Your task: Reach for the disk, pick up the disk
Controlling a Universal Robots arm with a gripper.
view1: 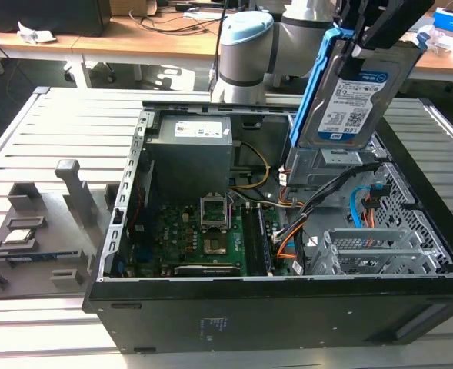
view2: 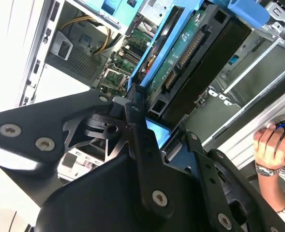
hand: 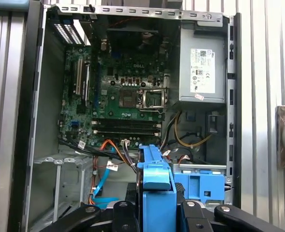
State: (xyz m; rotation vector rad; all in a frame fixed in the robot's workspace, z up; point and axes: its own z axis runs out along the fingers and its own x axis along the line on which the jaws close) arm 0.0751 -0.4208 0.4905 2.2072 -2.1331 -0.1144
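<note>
gripper (view1: 380, 31) clamped on the disk (view1: 353, 96), disk held tilted above the open computer case (view1: 288, 307), a person's hand (view2: 270, 145) nearby in the second wrist view

Slatted grey metal desk (view1: 49, 131) with what rests on it.
An open black computer case (view1: 272, 315) lies on its side on the desk, toward the exterior view's right, its open side facing up. Beside it, at the exterior view's left, a flat grey tray (view1: 38, 254) with upright grey blocks sits on the slats, and a small square silver chip (view1: 18, 235) lies on the tray. Bare slats flank the case in the first wrist view.
</note>
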